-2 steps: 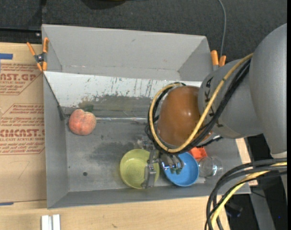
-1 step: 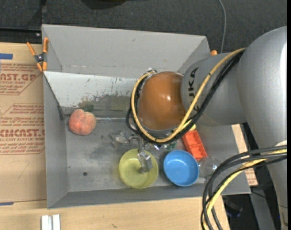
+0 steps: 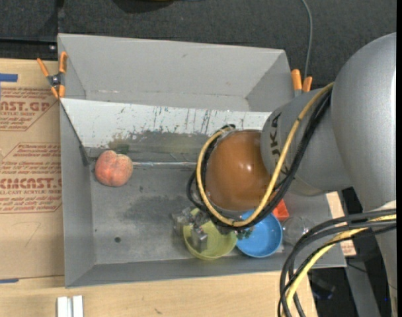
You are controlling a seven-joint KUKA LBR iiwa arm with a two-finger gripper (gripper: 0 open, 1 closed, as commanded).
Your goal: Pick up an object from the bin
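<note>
One yellow-green bowl (image 3: 217, 248) at 5 o'clock; gripper (image 3: 196, 230) placed over its rim, likely for pinch; claw state indeterminable.

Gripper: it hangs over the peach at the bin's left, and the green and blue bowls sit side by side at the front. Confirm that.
Wrong in one point. In the camera view the gripper hangs over the yellow-green bowl at the front; the peach lies apart at the left of the bin. The blue bowl does sit beside the green one.
</note>
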